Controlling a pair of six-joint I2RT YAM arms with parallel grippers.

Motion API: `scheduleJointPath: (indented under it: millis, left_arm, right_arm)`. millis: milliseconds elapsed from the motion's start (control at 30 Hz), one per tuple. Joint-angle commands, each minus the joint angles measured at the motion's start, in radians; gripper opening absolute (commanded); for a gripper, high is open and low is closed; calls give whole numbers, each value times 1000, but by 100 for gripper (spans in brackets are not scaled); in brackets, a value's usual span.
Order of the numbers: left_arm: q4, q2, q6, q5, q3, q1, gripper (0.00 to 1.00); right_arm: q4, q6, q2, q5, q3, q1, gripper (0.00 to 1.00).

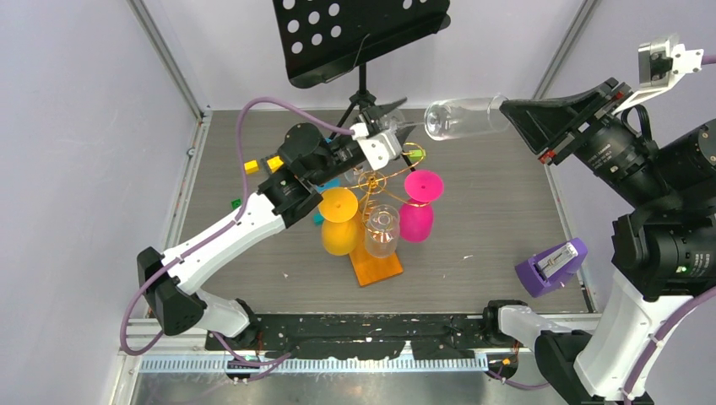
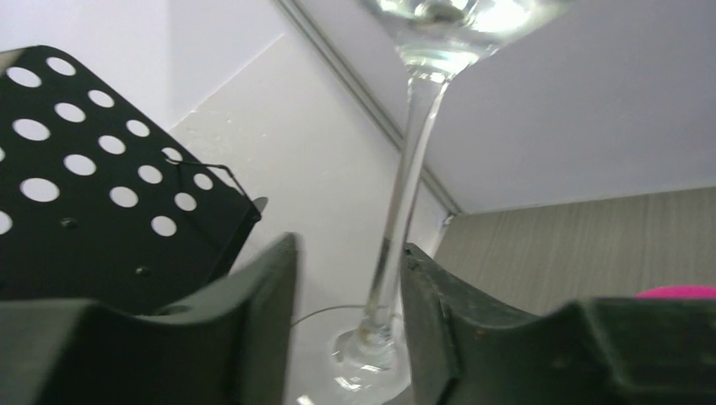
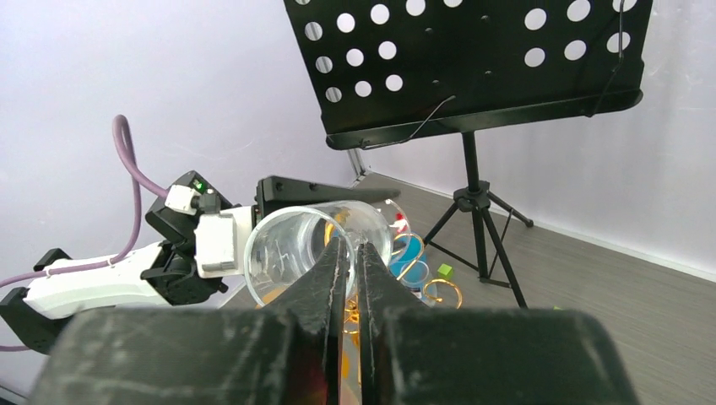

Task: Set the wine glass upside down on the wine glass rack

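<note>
A clear wine glass (image 1: pixel 460 118) hangs on its side in the air at the back of the table, bowl to the right. My right gripper (image 1: pixel 509 110) is shut on the bowl's rim, one finger inside the wine glass (image 3: pixel 287 245) and one outside, as the right gripper (image 3: pixel 348 246) shows in its wrist view. My left gripper (image 1: pixel 395 116) straddles the stem (image 2: pixel 405 186). In the left wrist view the left gripper (image 2: pixel 348 270) is open: the stem lies against the right finger, with a gap to the left one. The gold wire wine glass rack (image 1: pixel 376 181) stands below on its orange base (image 1: pixel 377 268).
A yellow glass (image 1: pixel 339 221), a pink glass (image 1: pixel 420 207) and a clear glass (image 1: pixel 382 229) hang upside down on the rack. A black perforated music stand (image 1: pixel 359 34) rises behind it. A purple object (image 1: pixel 553 266) lies front right. Small coloured blocks (image 1: pixel 253 164) sit at the left.
</note>
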Motion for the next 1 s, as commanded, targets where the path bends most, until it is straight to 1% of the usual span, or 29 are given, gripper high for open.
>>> scheduleJointPath:
  millis: [0, 67, 167, 267, 433, 500, 633, 767, 900, 967]
  left_arm:
    - [78, -32, 40, -49, -35, -4, 40]
    - [86, -39, 44, -54, -48, -4, 32]
    - [83, -39, 52, -61, -59, -4, 27]
    - [81, -35, 53, -63, -59, -4, 26]
    - [74, -27, 49, -56, -43, -4, 26]
    - [60, -24, 54, -50, -32, -4, 24]
    - [7, -22, 82, -49, -6, -5, 0]
    - [-43, -28, 121, -57, 14, -5, 0]
    - [-47, -45, 155, -56, 7, -5, 0]
    - [-34, -57, 165, -56, 0, -5, 0]
  right_arm:
    - [116, 31, -27, -28, 15, 6, 5]
    - [116, 30, -30, -28, 15, 5, 5]
    - [121, 35, -34, -32, 15, 5, 5]
    - [132, 44, -40, -45, 12, 6, 5]
    - [189, 78, -54, -93, -25, 5, 5]
    - [213, 94, -60, -109, -43, 5, 5]
    - [286, 127, -81, -154, -99, 5, 5]
    - [379, 152, -117, -204, -177, 5, 5]
    - [426, 156, -138, -240, -221, 5, 5]
    - [429, 151, -145, -247, -232, 6, 12]
